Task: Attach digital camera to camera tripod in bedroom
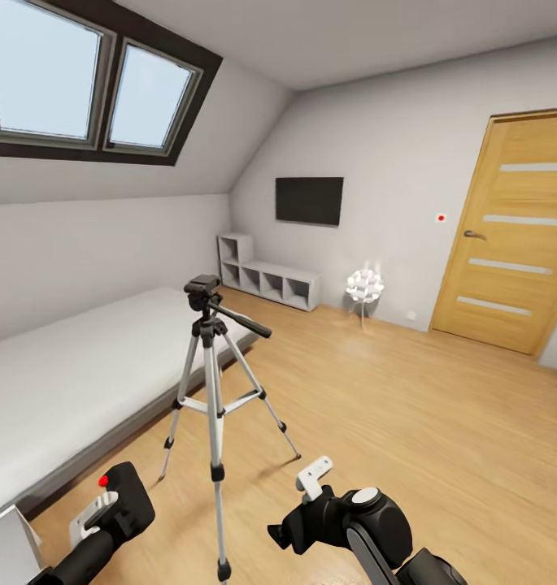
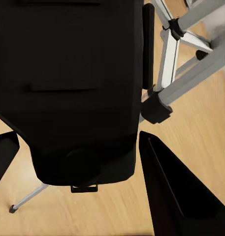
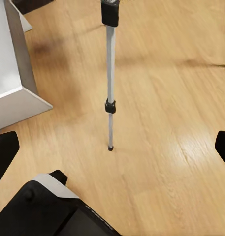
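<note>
The camera tripod (image 1: 214,382) stands on the wood floor beside the bed, silver legs spread, its black head (image 1: 202,288) bare and the pan handle pointing right. At the lower left of the head view, my left gripper (image 1: 106,513) is shut on the digital camera (image 1: 128,497), a black box with a red dot on top. The camera's body (image 2: 68,88) looms between the dark fingers (image 2: 178,196) in the left wrist view, with tripod legs (image 2: 191,73) just beyond. My right gripper (image 1: 301,502) hangs open near the tripod's front leg (image 3: 110,98), fingers (image 3: 4,153) wide apart.
The white bed (image 1: 67,382) runs along the left wall under the skylight (image 1: 83,81). A white box corner (image 3: 14,73) sits low at my left. Along the far wall are a white shelf unit (image 1: 270,280), a white floor lamp (image 1: 364,286) and the wooden door (image 1: 510,236).
</note>
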